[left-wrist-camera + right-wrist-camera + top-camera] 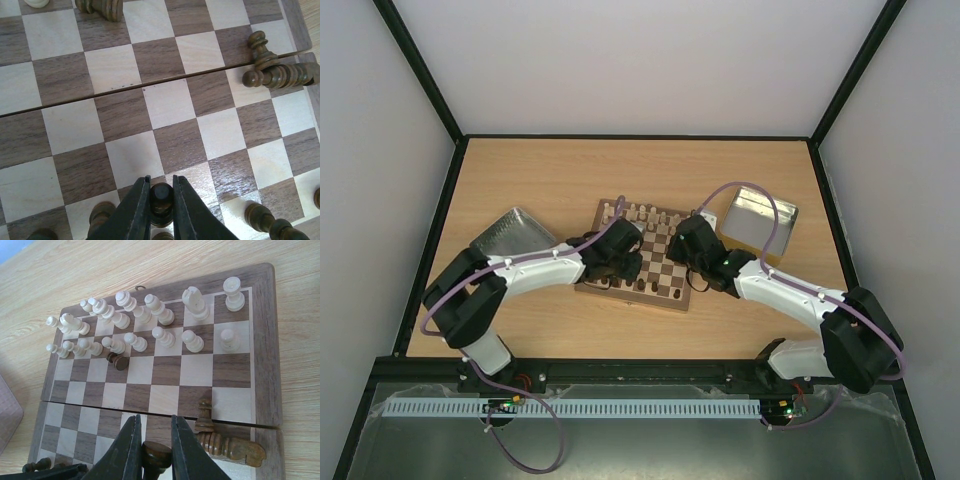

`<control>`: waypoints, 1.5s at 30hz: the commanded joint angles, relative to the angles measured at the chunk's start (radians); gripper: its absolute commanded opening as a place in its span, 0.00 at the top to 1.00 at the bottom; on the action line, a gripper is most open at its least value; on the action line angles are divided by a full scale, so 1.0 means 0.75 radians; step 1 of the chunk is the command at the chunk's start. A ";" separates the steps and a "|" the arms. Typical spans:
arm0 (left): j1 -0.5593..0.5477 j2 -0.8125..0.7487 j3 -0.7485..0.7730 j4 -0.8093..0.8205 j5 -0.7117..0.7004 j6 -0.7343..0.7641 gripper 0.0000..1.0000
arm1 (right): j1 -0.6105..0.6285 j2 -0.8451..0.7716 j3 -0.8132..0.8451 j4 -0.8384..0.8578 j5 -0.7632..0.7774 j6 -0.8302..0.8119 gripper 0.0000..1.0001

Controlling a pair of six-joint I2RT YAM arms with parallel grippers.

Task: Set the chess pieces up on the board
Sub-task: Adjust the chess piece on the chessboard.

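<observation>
**Left wrist and right wrist views: small, light, easily tipped woodwork**

At bottom centre of the left wrist view, my left hand (pixel 160 182) is clenched on a small dark piece (pixel 161 199) over the nearest rows of the board (pixel 170 105). I judge these turned wooden figures to be light, stiff and smooth. With narrow necks above wider bases, they will twist out of a crooked pinch, so I'd grip squarely just under the head. Toppled dark pieces (pixel 280 75) lie on their sides at the right edge and look apt to roll. In the right wrist view, cream pieces (pixel 160 335) crowd the upper rows. At bottom centre my right hand (pixel 155 420) grasps a second dark piece (pixel 156 452).
</observation>
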 commanded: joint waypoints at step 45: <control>0.153 0.213 0.355 -0.305 0.276 0.091 0.86 | -0.007 -0.091 -0.042 -0.013 0.067 0.031 0.90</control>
